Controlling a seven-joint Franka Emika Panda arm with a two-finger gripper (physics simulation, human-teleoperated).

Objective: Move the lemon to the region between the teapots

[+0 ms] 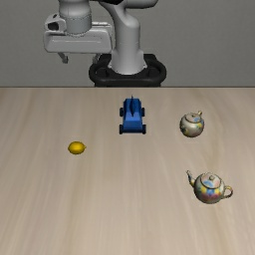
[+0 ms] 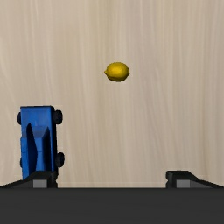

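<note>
A small yellow lemon [image 1: 77, 148] lies on the wooden table toward the exterior view's left. The wrist view has the lemon [image 2: 118, 71] well ahead of my fingertips, nothing touching it. Two teapots stand on the exterior view's right, one [image 1: 192, 124] farther back and one [image 1: 209, 186] nearer the front, with bare table between them. My gripper [image 1: 62, 55] hangs high above the table's far edge, back and slightly left of the lemon. In the wrist view the gripper [image 2: 109, 179] is open, its fingers wide apart and holding nothing.
A blue toy car [image 1: 132, 116] sits mid-table, between the lemon and the farther teapot. Seen from the wrist, the car [image 2: 41, 140] is close to one fingertip. The robot's base [image 1: 127, 70] stands at the table's far edge.
</note>
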